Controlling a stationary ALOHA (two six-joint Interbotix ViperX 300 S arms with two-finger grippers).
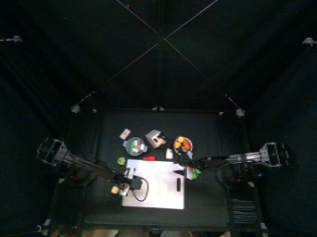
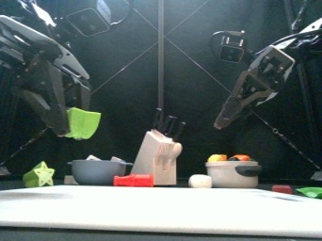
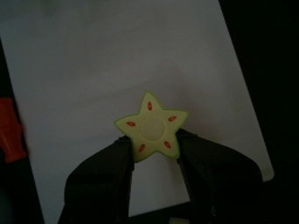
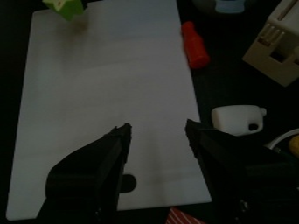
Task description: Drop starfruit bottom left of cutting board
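The starfruit (image 3: 155,129), a small yellow star-shaped lump with red marks, sits between the tips of my left gripper (image 3: 156,150), whose jaws close on its lower points. It is low over the front left part of the white cutting board (image 3: 117,52). It does not touch the board. It also shows in the front view (image 2: 41,175) and the right wrist view (image 4: 65,7). My right gripper (image 4: 158,131) is open and empty above the right side of the board (image 4: 105,87).
Behind the board stand a grey bowl (image 2: 98,169), a red item (image 2: 134,180), a knife block (image 2: 156,155), a small white item (image 2: 201,181) and a pot with orange items (image 2: 233,171). A green item (image 2: 82,122) shows beside the left arm.
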